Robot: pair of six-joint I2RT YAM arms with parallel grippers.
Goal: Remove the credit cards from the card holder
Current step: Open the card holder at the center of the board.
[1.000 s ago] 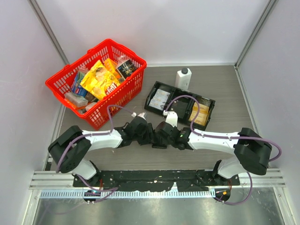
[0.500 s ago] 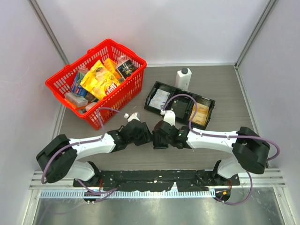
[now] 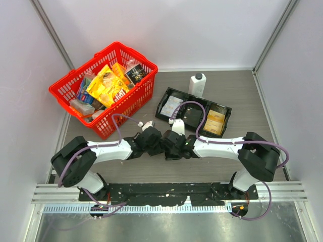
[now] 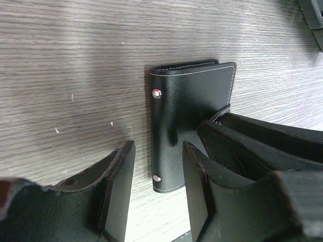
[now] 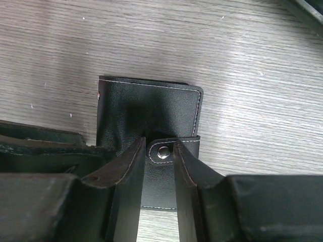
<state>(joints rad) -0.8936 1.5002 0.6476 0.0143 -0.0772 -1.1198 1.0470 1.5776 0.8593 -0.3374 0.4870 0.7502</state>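
Pale wood grain fills much of both wrist views. The card holder [image 4: 189, 116] lies shut and flat on the wood-grain surface [image 4: 75, 60], near the middle of the overhead view and a little toward 6 o'clock. The long black tray [image 3: 160, 105] sits off at 1 o'clock. No credit cards show at the holder; I take them to be inside.

The left claw [image 4: 156, 166] reaches in from 9 o'clock and stands open astride the holder's studded edge, with one finger over the cover and the other clear of it above the wood. The right claw [image 5: 160, 151] comes from 3 o'clock with its jaws set close on either side of the snap tab [image 5: 160, 189]. I cannot tell whether they pinch the tab or only flank it.

The step in hand looks to be the unsnapping, the first of the job. Next, the right claw needs a firm hold on the tab and a pull away from the cover. Meanwhile the left claw must pin the holder so it neither lifts nor slides.
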